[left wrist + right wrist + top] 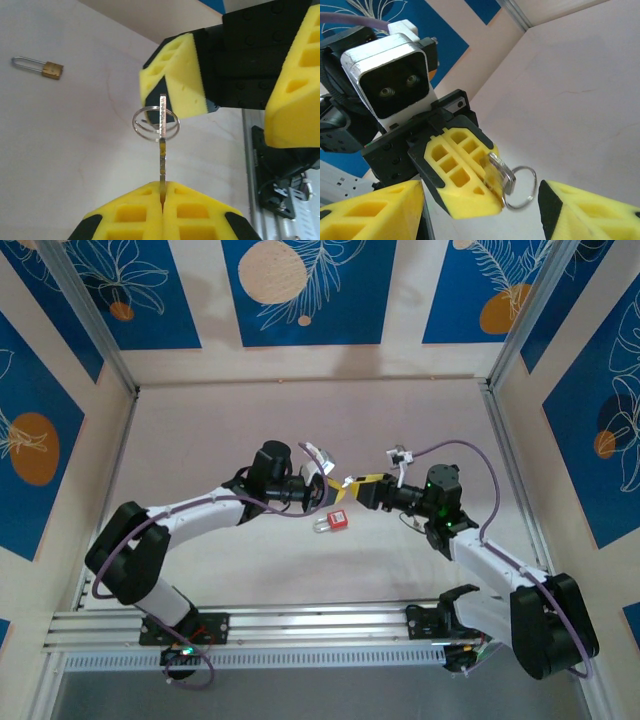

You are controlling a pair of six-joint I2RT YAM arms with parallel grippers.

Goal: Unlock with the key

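Note:
My left gripper (162,186) is shut on the blade of the key (162,147), a thin silver key held edge-on, with a wire ring (155,124) through its head. The right gripper (480,202) is open. Its yellow fingers (175,75) stand on either side of the key's head and ring without touching them. From the right wrist, the key (501,172) and ring (522,189) stick out of the left gripper's closed yellow fingers (462,167). In the top view the left gripper (322,484) and right gripper (352,483) meet tip to tip above mid-table.
A small red padlock (337,522) lies on the table just below the two grippers. A small brass padlock (52,70) with a closed shackle lies flat further off. An aluminium rail (300,625) runs along the near edge, and patterned walls enclose the table.

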